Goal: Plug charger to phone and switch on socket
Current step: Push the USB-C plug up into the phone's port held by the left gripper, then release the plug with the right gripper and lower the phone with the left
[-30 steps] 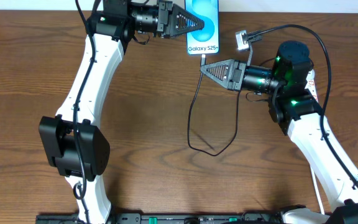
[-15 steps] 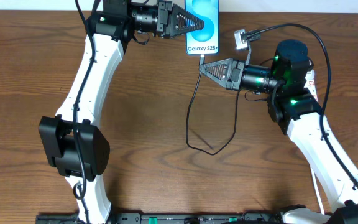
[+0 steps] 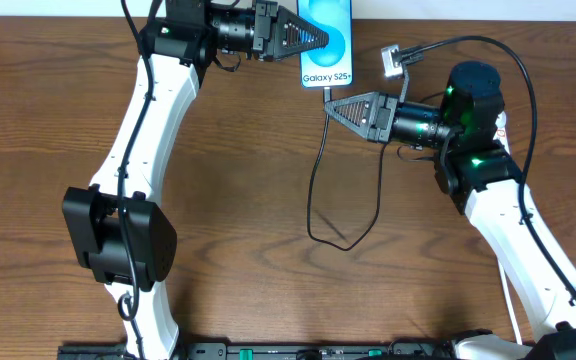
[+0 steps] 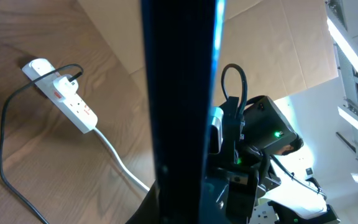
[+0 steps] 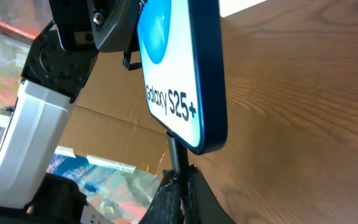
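Where the left arm (image 3: 153, 110) stands: left of the phone (image 3: 328, 72). Its white links run from the near side of the table (image 3: 228, 200) up toward the phone's left long side.
Left gripper (image 3: 323, 38): clenched on the phone, reaching over it from the left, about halfway along the screen.
Phone: at the far edge of the table, with the blue-cyan screen turned up to the overhead camera and the words "Galaxy S25+" at its near end. The left wrist view shows only its dark side edge.
Charger (image 3: 310, 210): a thin black cable that starts at the phone's near short edge. It runs down the table, makes a loop well below the phone, and climbs back on the right.
Plug tip (image 5: 176, 152): it meets the phone's near short edge from below. I cannot tell if it is fully inside the port.
Right gripper (image 3: 330, 104): just below the phone's near right corner, closed tight on the plug tip, with its fingertips pointing left across the plug.
Right arm (image 3: 508, 220): right of the phone.
Socket (image 4: 67, 102): well apart from the phone, lying flat on the table. A black cable goes into its rounded end and a white cord (image 4: 120, 162) leaves the other end. I cannot tell the switch position.
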